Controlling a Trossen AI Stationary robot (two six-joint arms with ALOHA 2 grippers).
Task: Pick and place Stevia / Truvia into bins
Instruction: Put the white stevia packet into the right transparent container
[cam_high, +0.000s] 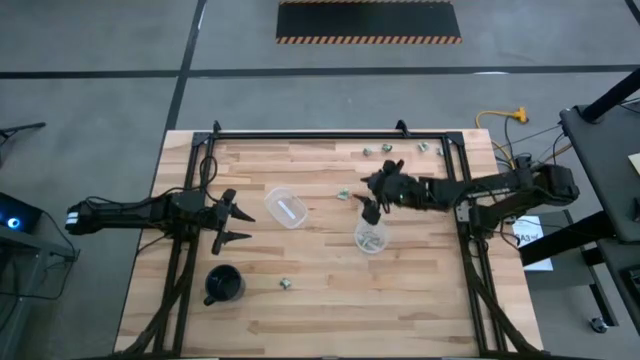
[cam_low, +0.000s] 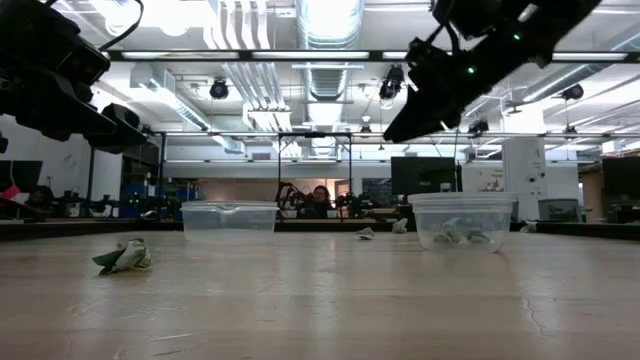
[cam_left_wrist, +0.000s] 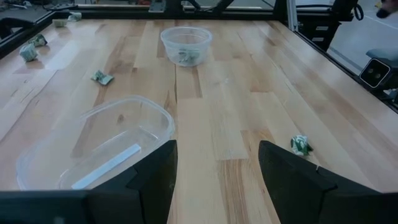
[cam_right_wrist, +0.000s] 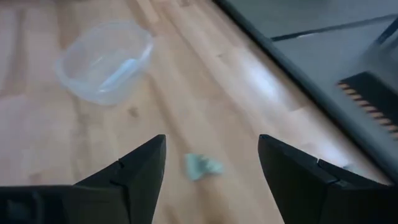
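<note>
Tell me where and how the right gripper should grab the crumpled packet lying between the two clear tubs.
Grip the packet across its crumpled middle, coming straight down from above. It lies low and loose on the table, offering no edge from the side. The right gripper is open and close above it, and the wrist view frames it between the fingers.

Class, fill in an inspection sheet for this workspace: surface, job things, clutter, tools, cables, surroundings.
Surface: wooden table, black frame.
Job things: left bin holds no packets; right bin holds packets; loose packets at far edge, mid-table, near side.
Clutter: black cup.
Tools: left tool open, beside left bin; right tool open, above right bin.
Cables: yellow cable beyond the table's right corner.
Surroundings: striped floor mat; a person beyond the table.
</note>
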